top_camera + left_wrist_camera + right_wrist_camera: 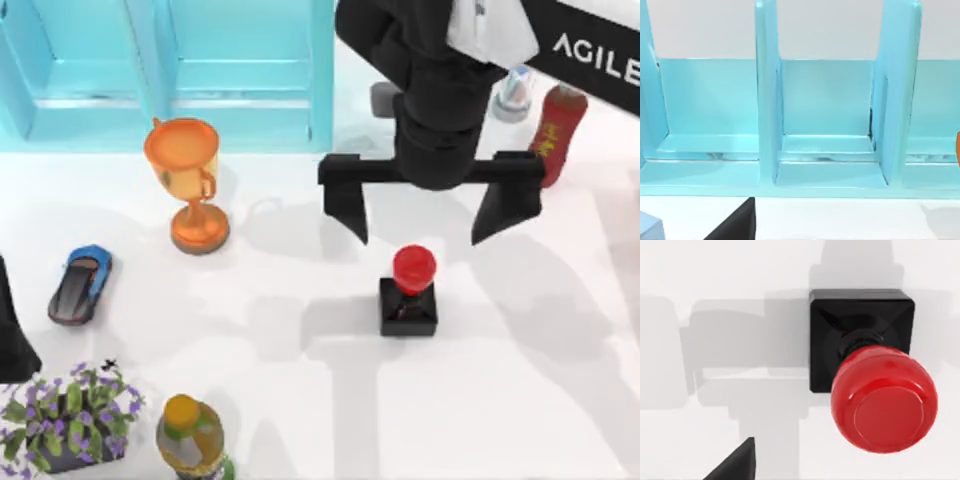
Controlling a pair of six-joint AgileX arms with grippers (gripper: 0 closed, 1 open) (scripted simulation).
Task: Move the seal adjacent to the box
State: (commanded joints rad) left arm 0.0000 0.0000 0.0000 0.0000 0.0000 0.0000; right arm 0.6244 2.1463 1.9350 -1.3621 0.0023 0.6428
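Right gripper poised above the seal, jaws wide apart, one finger to each side of the red knob and just behind it toward the far edge of the worktop. Seal upright on its black cube base, on bare worktop right of centre, well apart from the blue box along the far left edge. Right wrist view: red knob and square base seen from almost straight above, offset from the middle of the view, so probably not yet centred between the jaws. Step in hand, by judgement: approach and grasp. To do well: shift slightly until the knob sits midway between the jaws, descend vertically, close on the flat sides of the base or low on the neck rather than on the glossy round knob, likely to slip. Carrying route toward the box best kept clear of the orange trophy, near the box front; placement just beside the box wall, upright, released only once seated. Left gripper parked at the left edge, facing the box compartments; state of its jaws impossible to tell.
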